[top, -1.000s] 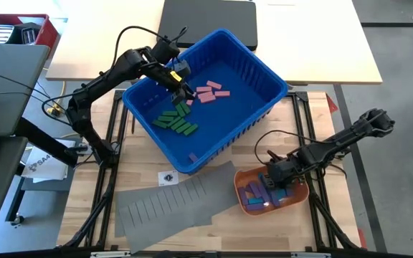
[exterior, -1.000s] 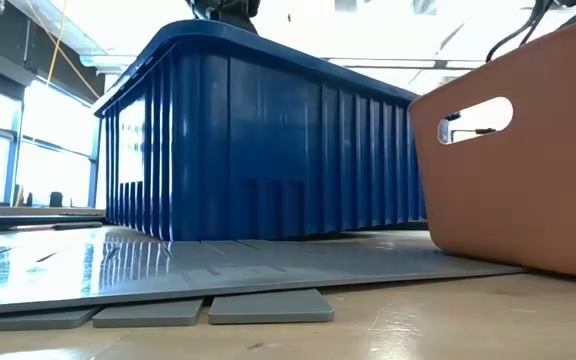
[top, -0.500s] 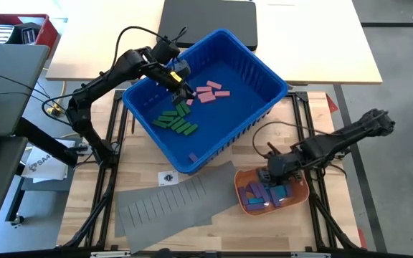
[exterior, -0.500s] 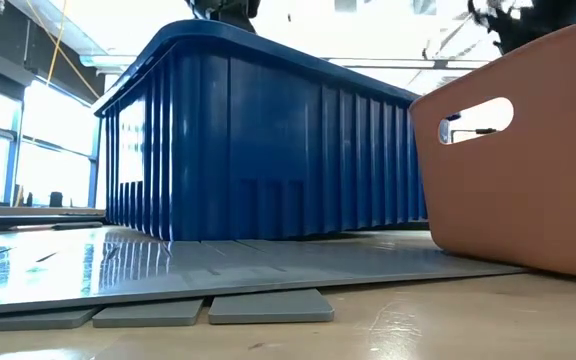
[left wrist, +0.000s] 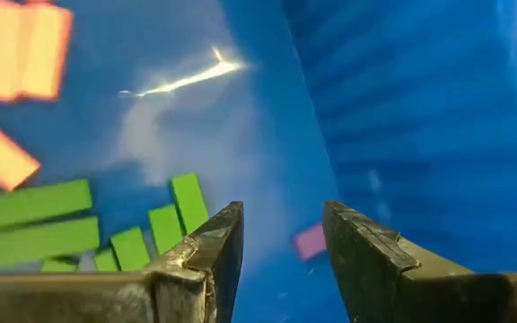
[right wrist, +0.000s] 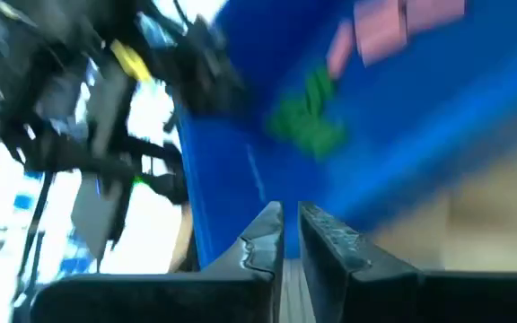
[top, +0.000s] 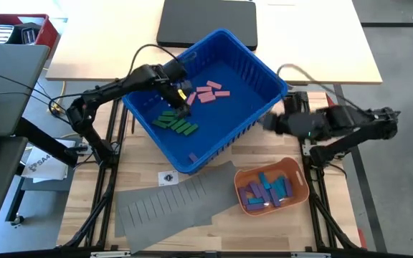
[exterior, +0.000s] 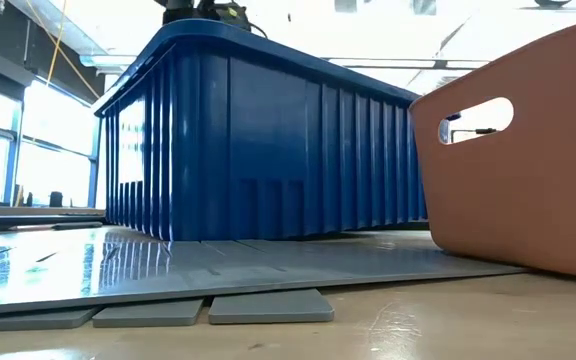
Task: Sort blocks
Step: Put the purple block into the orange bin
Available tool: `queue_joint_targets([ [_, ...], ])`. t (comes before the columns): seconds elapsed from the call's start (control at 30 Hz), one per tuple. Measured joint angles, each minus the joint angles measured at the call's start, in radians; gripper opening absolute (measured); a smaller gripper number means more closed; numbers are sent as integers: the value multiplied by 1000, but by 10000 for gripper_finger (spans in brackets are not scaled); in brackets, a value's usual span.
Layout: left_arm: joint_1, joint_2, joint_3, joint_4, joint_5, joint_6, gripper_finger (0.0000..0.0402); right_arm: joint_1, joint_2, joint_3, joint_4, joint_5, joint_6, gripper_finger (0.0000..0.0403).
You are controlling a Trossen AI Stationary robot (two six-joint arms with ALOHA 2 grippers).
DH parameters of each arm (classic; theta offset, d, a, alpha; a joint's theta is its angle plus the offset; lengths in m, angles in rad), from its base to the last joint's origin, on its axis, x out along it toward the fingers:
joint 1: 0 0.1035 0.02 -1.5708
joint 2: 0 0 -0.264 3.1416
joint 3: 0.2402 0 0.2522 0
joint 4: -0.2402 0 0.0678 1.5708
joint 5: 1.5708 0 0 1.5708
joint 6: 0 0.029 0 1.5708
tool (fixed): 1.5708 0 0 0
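Observation:
Green blocks (top: pixel 176 120) and pink blocks (top: pixel 208 93) lie flat on the floor of a blue bin (top: pixel 264 72). They also show in the left wrist view, green (left wrist: pixel 34 224) and pink (left wrist: pixel 21 49). My left gripper (top: pixel 183 106) is open and empty inside the bin, above the green blocks; a small pink piece (left wrist: pixel 311 240) lies beyond its fingers. Purple and blue blocks (top: pixel 265 190) lie in the orange-red tray (top: pixel 303 188). My right gripper (top: pixel 269 123) is shut and empty, in the air beside the bin's right wall.
A grey slotted divider sheet (top: pixel 171 204) lies at the near side, its right end beside the tray. The low view shows the bin (exterior: pixel 268 150) and the tray (exterior: pixel 528 170) standing by this sheet (exterior: pixel 268 262). A black case (top: pixel 206 21) lies beyond the bin.
My right gripper has risen out of the orange-red tray and swung toward the far edge and the blue bin's right wall, leaving the blocks in the tray. My left gripper has gone a little toward the near edge inside the bin, over the green blocks.

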Motion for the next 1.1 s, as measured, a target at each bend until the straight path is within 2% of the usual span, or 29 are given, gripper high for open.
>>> queue_joint_targets([
  [0.07, -25, 0, -22, -1, 0, 135, 144, -54, 7, 41, 22, 38, -124, 26],
  [0.17, -66, 0, -48, -2, -7, 352, 136, -139, 21, 81, 67, 36, -353, 19],
  [0.27, -110, 0, -77, -15, -11, 601, 126, -224, 31, 101, 95, -27, -585, 18],
  [0.33, -142, 0, -101, -13, -27, 687, 121, -279, 33, 106, 96, -95, -709, 18],
  [0.43, -188, 0, -153, -1, -53, 636, 118, -341, 31, 103, 87, -211, -832, 19],
  [0.57, -244, -1, -224, 89, -76, 337, 119, -384, 30, 100, 14, -326, -955, 19],
  [0.6, -259, 0, -235, 94, -85, 302, 121, -389, 30, 100, -7, -338, -978, 19],
  [0.83, -339, 2, -312, 192, -63, 301, 172, -391, 30, 99, -119, -365, -1093, 19],
  [1.03, -362, 47, -368, 316, 82, 382, 201, -391, 31, 99, -128, -370, -1182, 19],
  [1.07, -364, 62, -367, 332, 98, 387, 202, -392, 31, 99, -127, -367, -1194, 19],
  [1.1, -365, 71, -369, 368, 62, 424, 202, -395, 31, 99, -125, -367, -1199, 19],
])
